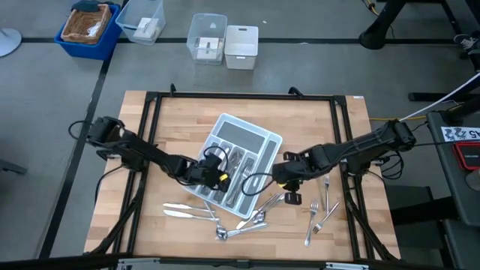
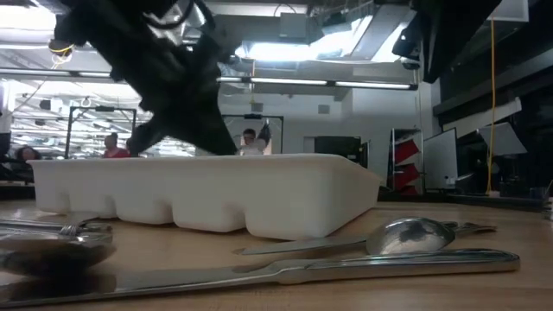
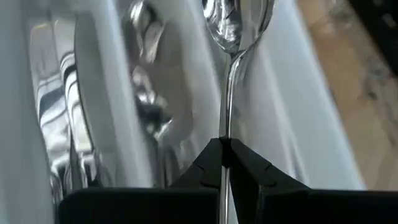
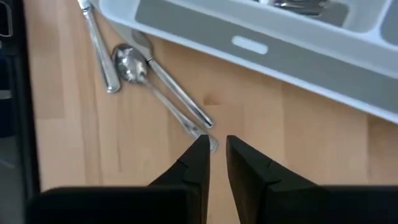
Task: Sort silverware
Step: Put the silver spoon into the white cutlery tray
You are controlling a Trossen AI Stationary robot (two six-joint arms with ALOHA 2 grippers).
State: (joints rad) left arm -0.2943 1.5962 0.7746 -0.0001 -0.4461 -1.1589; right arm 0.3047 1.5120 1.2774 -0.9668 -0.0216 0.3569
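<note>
The light grey cutlery tray (image 1: 259,142) lies slantwise mid-table, with several pieces of silverware (image 1: 238,166) in its compartments. My left gripper (image 1: 212,177) is over the tray's near-left part, shut on a spoon (image 3: 235,25). My right gripper (image 4: 217,144) is well above the wood just right of the tray's near end. It is open by a narrow gap, and its tips stand high above the handle end (image 4: 209,143) of a spoon (image 4: 129,63) lying flat on the table. More loose silverware lies near: knives (image 1: 187,211), spoons (image 1: 241,225) and forks (image 1: 319,214). My left gripper pinches the spoon's thin handle (image 3: 225,127) between its two fingertips. The spoon points straight ahead, in line with the fingers, its bowl over a tray compartment. Whether the bowl rests on the tray floor does not show.
In the low view the tray (image 2: 207,199) stands behind a spoon (image 2: 415,235) and a knife (image 2: 302,272) lying near the table's near edge. A black frame (image 1: 150,105) runs around the tabletop. Bins (image 1: 225,41) stand on the floor beyond. People show far off in the room.
</note>
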